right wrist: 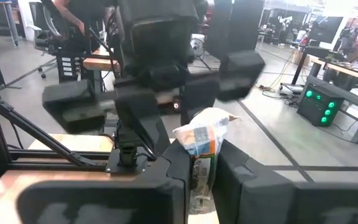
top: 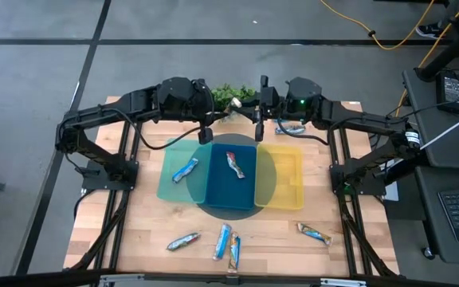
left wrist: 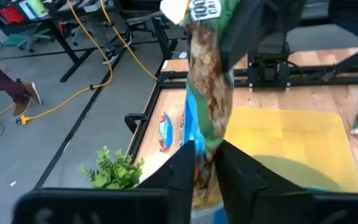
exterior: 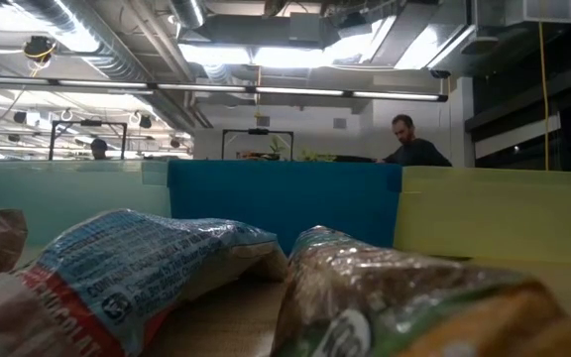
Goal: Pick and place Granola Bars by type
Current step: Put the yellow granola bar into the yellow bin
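Left pincer (left wrist: 205,165): clenched on lower end of a granola bar (left wrist: 207,81), upper centre of the overhead frame
Right pincer (right wrist: 202,168): clamped on the same bar's other end
Held bar: upright between both pincers, off the table, near the plant (top: 228,93)
Teal tray (top: 170,183): one bar (top: 186,169) inside
Blue tray (top: 217,195): one bar (top: 234,164) inside
Yellow tray (top: 293,195): right of blue tray
Loose bars: four (top: 223,241) along the bottom edge, two (top: 291,126) upper right

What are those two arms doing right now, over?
Left gripper and right gripper both closed on one granola bar. Bar in mid-air beyond the blue bin. Plant close by, not blocking.
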You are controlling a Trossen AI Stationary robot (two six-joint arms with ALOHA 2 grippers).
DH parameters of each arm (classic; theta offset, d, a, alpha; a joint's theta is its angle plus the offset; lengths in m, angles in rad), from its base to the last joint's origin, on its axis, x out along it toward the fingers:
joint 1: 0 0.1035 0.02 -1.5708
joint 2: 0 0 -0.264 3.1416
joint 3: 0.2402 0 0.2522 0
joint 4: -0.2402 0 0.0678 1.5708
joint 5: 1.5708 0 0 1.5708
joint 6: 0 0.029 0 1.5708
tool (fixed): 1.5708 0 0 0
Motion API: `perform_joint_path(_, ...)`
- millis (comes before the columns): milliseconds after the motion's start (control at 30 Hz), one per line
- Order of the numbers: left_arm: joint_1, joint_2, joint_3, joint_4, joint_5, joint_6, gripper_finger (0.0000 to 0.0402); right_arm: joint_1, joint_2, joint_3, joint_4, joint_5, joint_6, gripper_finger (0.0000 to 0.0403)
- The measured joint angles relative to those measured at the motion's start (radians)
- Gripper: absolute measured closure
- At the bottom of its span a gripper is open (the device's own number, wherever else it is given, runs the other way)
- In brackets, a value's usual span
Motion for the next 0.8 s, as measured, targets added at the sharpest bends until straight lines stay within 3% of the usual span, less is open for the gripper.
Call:
perform_joint_path(367,0.0,-0.003,0.196,-0.219,-0.074,0.007,0.024,-0.016,-0.034,0.0,-0.098,0.0,-0.021,0.0362)
perform_joint_path(667,0.0,-0.002,0.216,-0.258,-0.112,0.007,0.0234,-0.01,-0.181,0.0,-0.395,0.009,-0.022,0.0375)
perform_joint_path(800,0.0,0.001,0.216,-0.258,-0.112,0.007,0.0233,0.009,-0.231,0.0,-0.48,0.018,0.004,0.0363)
